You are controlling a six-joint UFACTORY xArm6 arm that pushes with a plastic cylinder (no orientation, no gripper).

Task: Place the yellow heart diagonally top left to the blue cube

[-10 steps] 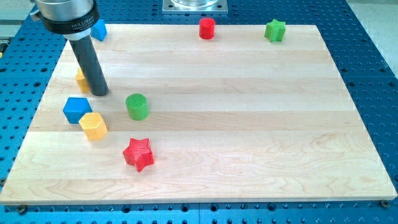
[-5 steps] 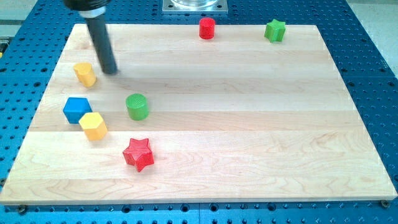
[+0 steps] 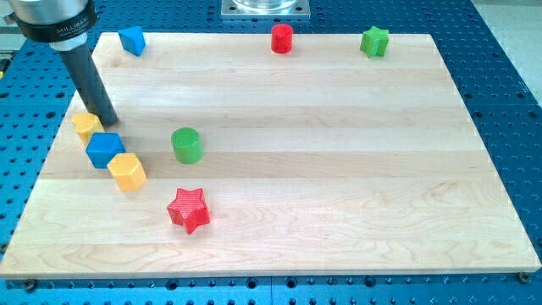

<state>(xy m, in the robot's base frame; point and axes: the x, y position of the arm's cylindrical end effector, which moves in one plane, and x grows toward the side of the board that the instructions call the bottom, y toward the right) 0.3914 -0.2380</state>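
Camera view, the only one supplied. No gripper fitted, so nothing released, clenched or grasped: contact by pushing alone, through the rod's lower end, my tip (image 3: 107, 121).

Location of the task's thing: yellow heart (image 3: 85, 125) near the left edge of the wooden board (image 3: 339, 169), just above and to the view's left of the blue cube (image 3: 105, 148), touching it or very nearly so. Judged already close to the required diagonal top-left placement.

Governing relation: yellow heart immediately to the view's left of my tip and slightly below it; blue cube directly below my tip. Any further push from this side likely to drive the heart toward the board's left edge, so only a small correction advisable, if any.

Other items: yellow block (image 3: 127, 171), shape roughly hexagonal, against the blue cube's lower right; green cylinder (image 3: 186, 145) to the right; red star (image 3: 188, 209) lower down; a second blue block (image 3: 131, 40), red cylinder (image 3: 281, 38) and green star (image 3: 374, 41) along the top edge.

Limits of view: rod's upper part cut off at the top-left corner; heart outline small and not clearly legible; actual contact between tip and heart not determinable, possibly a narrow gap.
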